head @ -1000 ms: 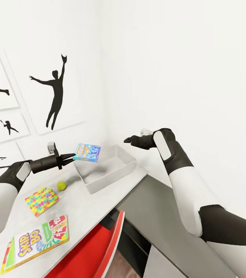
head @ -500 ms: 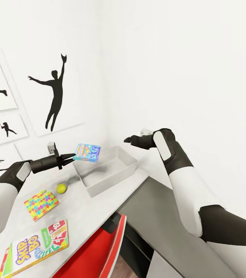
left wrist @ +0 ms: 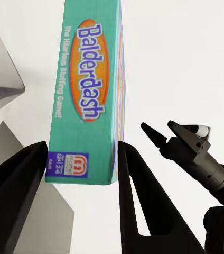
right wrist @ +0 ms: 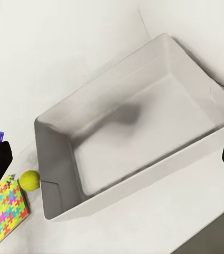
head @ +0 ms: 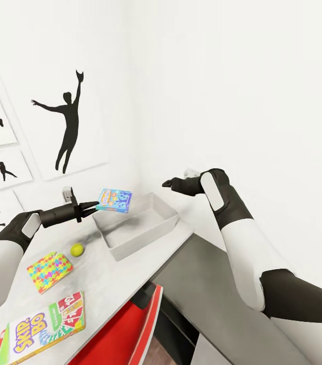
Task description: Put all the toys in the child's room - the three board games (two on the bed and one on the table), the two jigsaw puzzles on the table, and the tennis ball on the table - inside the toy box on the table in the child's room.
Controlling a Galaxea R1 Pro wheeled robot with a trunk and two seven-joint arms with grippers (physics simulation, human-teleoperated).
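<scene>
The left end effector (head: 94,206) sits left of centre in the head view, its two dark fingers (left wrist: 136,185) clamped on one end of the blue board game (head: 114,199), a "Balderdash" box held in the air above the near-left corner of the toy box (head: 167,219). The grey bin stands empty on the counter (head: 115,276) at mid-frame, hard against the white wall corner.

The right end effector (head: 167,183) hangs above the bin's far side, right of centre; whether it is apart or together I cannot tell.

Lower left on the counter, the tennis ball (head: 77,249) lies just beside the bin's near end. A jigsaw puzzle (head: 48,271) lies near the ball, and the SKIP-BO board game (head: 42,328) sits at the bottom left edge. Black sports silhouettes (head: 67,121) hang on the wall at upper left.
</scene>
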